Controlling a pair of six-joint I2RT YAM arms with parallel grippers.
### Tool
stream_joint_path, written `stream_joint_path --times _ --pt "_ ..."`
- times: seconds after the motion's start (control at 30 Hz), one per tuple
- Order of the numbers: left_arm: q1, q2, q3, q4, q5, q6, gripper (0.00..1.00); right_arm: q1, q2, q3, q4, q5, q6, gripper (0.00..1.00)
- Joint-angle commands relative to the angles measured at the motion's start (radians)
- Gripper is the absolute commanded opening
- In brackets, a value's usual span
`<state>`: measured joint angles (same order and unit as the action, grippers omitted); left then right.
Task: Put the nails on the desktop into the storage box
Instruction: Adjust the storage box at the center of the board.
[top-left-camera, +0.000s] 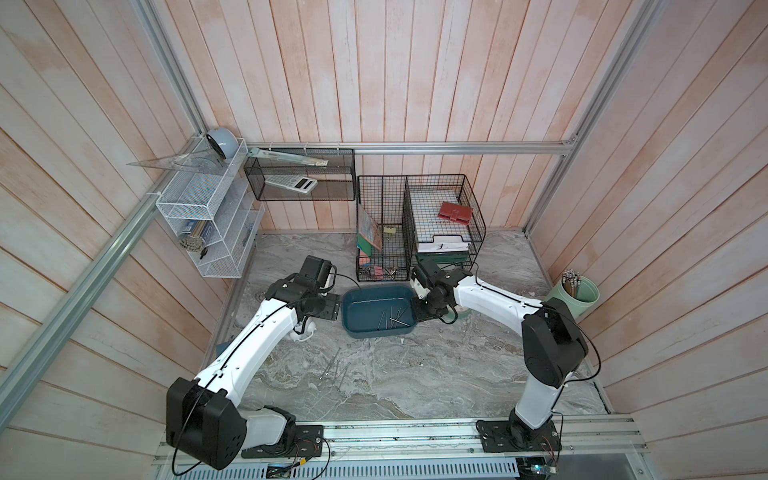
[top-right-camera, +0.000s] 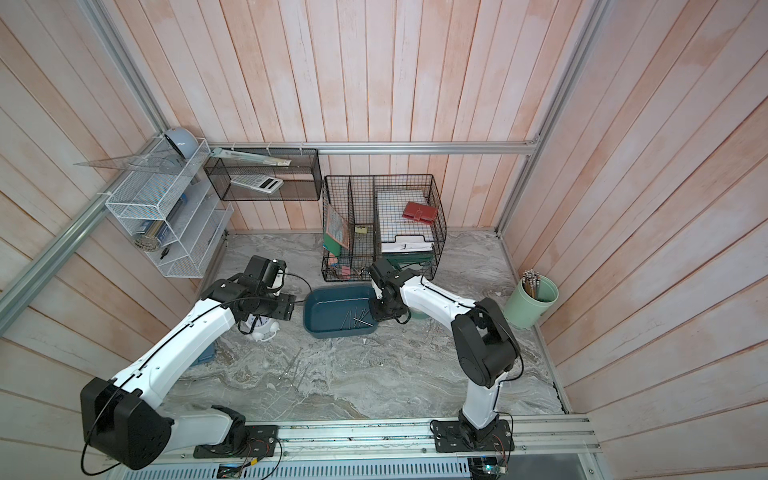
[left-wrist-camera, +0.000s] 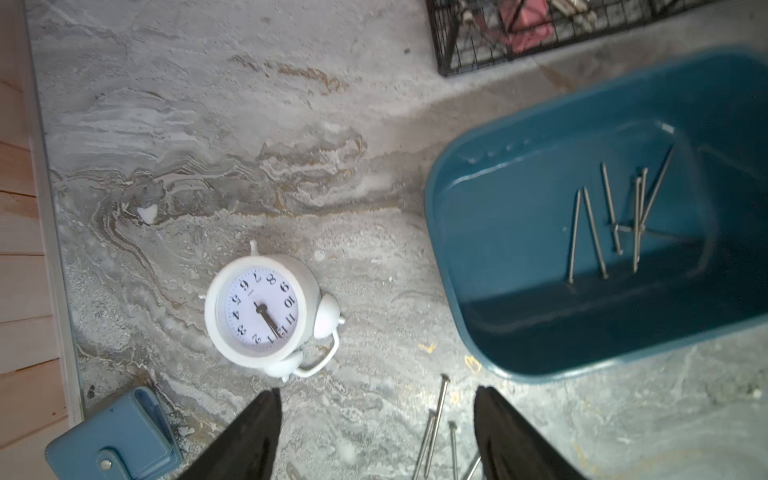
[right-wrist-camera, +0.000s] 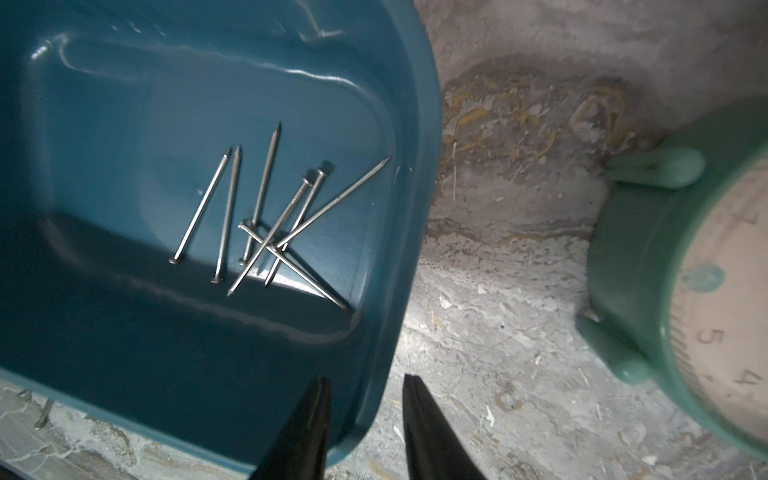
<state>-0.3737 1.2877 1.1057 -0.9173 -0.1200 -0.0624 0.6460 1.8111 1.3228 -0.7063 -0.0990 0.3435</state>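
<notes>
The teal storage box (top-left-camera: 357, 328) (top-right-camera: 322, 330) sits mid-desktop (top-left-camera: 436, 374) with several nails (top-left-camera: 392, 320) (right-wrist-camera: 266, 216) (left-wrist-camera: 615, 216) lying in it. More nails (top-left-camera: 337, 368) (top-right-camera: 297, 370) lie loose on the marble nearer the front. My left gripper (left-wrist-camera: 378, 399) (top-left-camera: 330, 308) hovers just left of the box, open and holding nothing, with loose nails (left-wrist-camera: 436, 419) on the desktop between its fingers. My right gripper (right-wrist-camera: 365, 380) (top-left-camera: 424, 309) is at the box's right end. Its jaws stand apart astride the rim (right-wrist-camera: 378, 386), one finger inside and one outside.
A white alarm clock (left-wrist-camera: 262, 311) (top-left-camera: 305, 330) and a blue wallet (left-wrist-camera: 112, 436) lie under my left arm. A green clock (right-wrist-camera: 685, 291) stands right of the box. Behind it is the black wire organiser (top-left-camera: 415, 232). A green pencil cup (top-left-camera: 577, 291) stands by the right wall.
</notes>
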Motion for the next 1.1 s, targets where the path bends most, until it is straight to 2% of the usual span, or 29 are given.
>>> stream_joint_path --times 0.0,0.17,0.33,0.47,0.53,0.7,0.9,1.07 --pt "-0.031 -0.070 -0.072 0.031 0.058 0.114 0.78 -0.011 0.011 0.029 -0.022 -0.015 -0.013 0.28" --pt "-0.074 -0.098 -0.133 0.028 0.088 0.172 0.76 -0.013 0.038 0.049 -0.043 -0.009 -0.020 0.19" --pt "-0.114 -0.055 -0.121 0.001 0.108 0.195 0.75 -0.026 0.031 0.034 -0.045 0.002 -0.024 0.03" --pt "-0.159 -0.029 -0.115 -0.010 0.106 0.201 0.75 -0.041 0.013 0.009 -0.039 0.010 -0.017 0.01" --pt "-0.160 -0.020 -0.121 -0.008 0.049 0.197 0.75 -0.047 0.006 0.000 -0.038 0.011 -0.017 0.00" --pt "-0.159 -0.032 -0.127 0.008 -0.006 0.177 0.75 -0.065 -0.010 -0.006 -0.073 0.054 -0.008 0.00" --pt "-0.157 0.006 -0.125 0.009 -0.026 0.180 0.75 -0.102 -0.080 -0.048 -0.130 0.101 0.025 0.00" --pt "-0.161 0.054 -0.152 0.039 -0.046 0.210 0.69 -0.126 -0.154 -0.095 -0.155 0.111 0.036 0.00"
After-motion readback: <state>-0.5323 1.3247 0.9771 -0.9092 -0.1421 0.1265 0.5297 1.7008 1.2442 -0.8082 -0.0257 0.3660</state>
